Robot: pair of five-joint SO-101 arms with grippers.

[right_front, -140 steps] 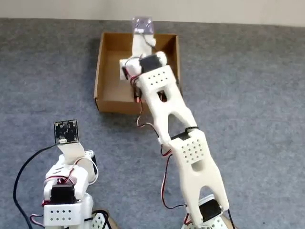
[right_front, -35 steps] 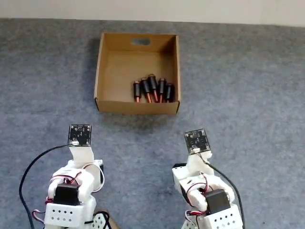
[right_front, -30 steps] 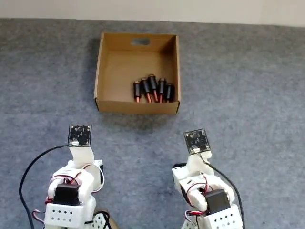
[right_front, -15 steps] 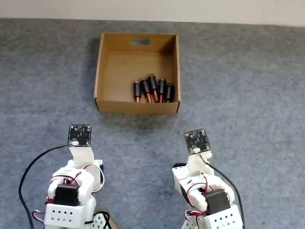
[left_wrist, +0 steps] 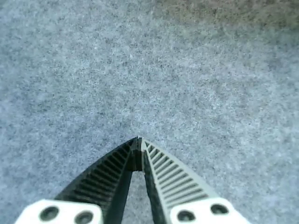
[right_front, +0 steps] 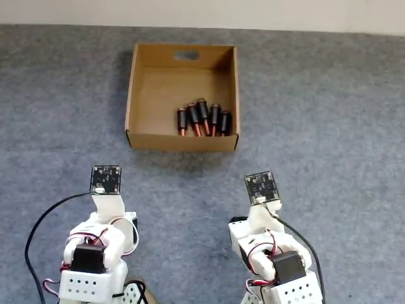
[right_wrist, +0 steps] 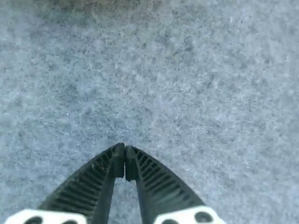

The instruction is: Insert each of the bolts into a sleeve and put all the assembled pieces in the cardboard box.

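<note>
Looks like last step done: assembled pieces inside cardboard box. Left hand, right hand pinched closed, empty. Next: probably no further pick.

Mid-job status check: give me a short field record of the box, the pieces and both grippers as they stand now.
cardboard box: open-topped, on the grey mat, beyond both arms
assembled pieces: five, lying side by side inside the box, against its near wall toward the right corner
left gripper: shut, holding nothing, over the mat
right gripper: shut, holding nothing, over the mat
task state: every piece in sight lies in the box
</note>
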